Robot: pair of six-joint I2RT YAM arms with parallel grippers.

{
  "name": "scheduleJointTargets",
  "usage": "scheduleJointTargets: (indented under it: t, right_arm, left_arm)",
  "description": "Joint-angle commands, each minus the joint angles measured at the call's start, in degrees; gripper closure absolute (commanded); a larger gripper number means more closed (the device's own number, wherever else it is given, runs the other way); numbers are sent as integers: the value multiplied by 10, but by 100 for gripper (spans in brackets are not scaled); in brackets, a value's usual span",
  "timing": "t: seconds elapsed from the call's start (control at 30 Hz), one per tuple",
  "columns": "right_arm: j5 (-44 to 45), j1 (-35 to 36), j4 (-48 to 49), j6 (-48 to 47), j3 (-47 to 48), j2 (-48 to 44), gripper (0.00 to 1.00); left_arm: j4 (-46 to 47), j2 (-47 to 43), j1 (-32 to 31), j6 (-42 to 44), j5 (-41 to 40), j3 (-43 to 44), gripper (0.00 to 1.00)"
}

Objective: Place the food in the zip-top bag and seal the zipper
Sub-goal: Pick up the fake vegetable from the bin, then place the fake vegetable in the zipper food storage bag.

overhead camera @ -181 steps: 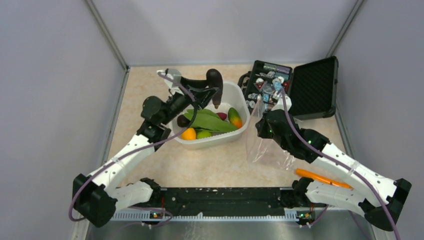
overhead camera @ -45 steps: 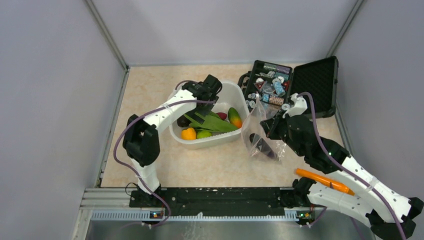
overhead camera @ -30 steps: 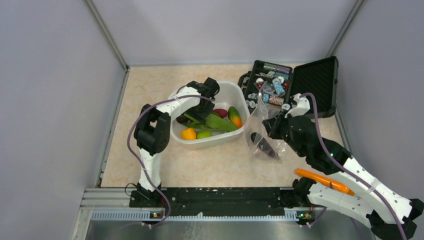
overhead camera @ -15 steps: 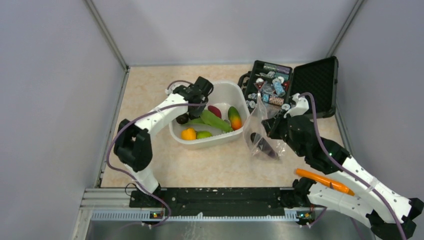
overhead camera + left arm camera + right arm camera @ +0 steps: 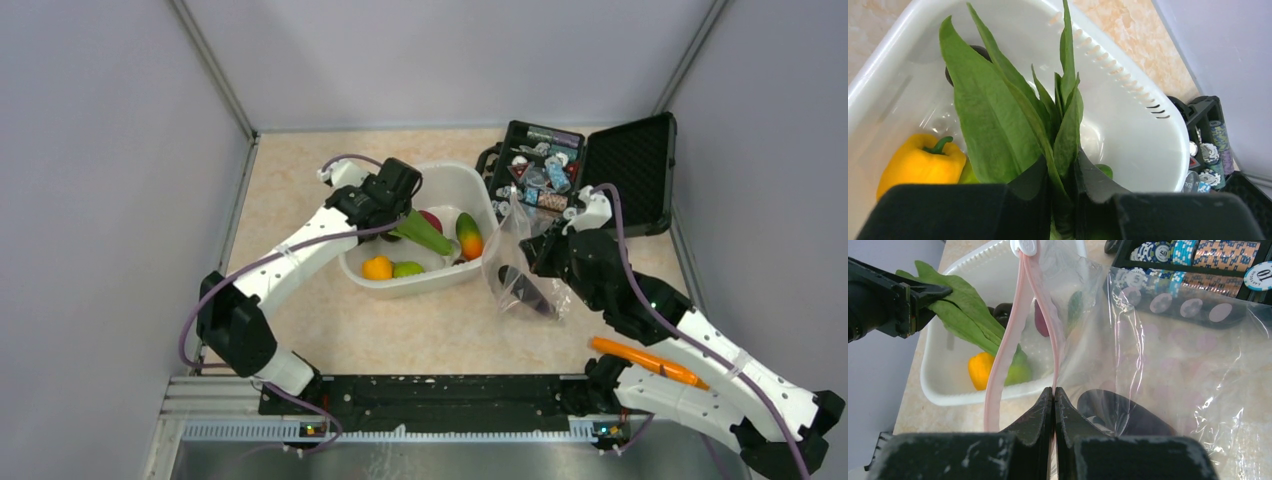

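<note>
Beige tabletop (image 5: 300, 180): our left gripper (image 5: 1063, 200) clamps the leafy piece (image 5: 998, 115) over the white tub (image 5: 1148, 150); our right gripper (image 5: 1054, 395) pinches the zipper (image 5: 1003, 355), holding the zip-top bag (image 5: 1173, 390) beside it — eggplant (image 5: 1128, 417) inside. Next, we judge: feed the leaf into its narrow mouth.

White arms (image 5: 300, 250), black joints (image 5: 235, 325), purple cables (image 5: 621, 225), black grippers (image 5: 1062, 170) (image 5: 1054, 392).
</note>
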Motion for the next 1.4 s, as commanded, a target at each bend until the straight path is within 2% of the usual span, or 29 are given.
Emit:
scheduleJointTargets:
  t: [0.0,0.13,0.37,0.47,0.57,0.7,1.07,1.27,1.37]
  right_arm:
    - [3,-5,28,6,-5,2,100]
    - [12,-6,41,14,-13,10,100]
    - [21,-5,85,26,3,56,100]
    - [35,-5,103,37,6,67,100]
    - [43,-6,128,54,2,73,100]
    - [41,-5,165,67,-1,89,100]
    - [10,-6,162,60,28,126,100]
    - [-7,-6,167,60,25,126,100]
    - [-21,-6,175,59,28,122,100]
  left_arm:
    - [50,-46,-15,24,-61,-3,86]
    - [84,-97,-46,60,-108,-13,86]
    - [206,-193,-77,109,-87,-68,84]
    - [205,-211,-88,95,-81,-79,84]
    - [201,-223,-101,58,-82,-96,88]
    - [203,-213,-129,46,-109,-91,93]
    - [241,-165,-190,99,-207,-58,90]
    - [285,-162,-202,148,-261,-53,88]
    - [281,-140,-208,143,-271,-50,89]
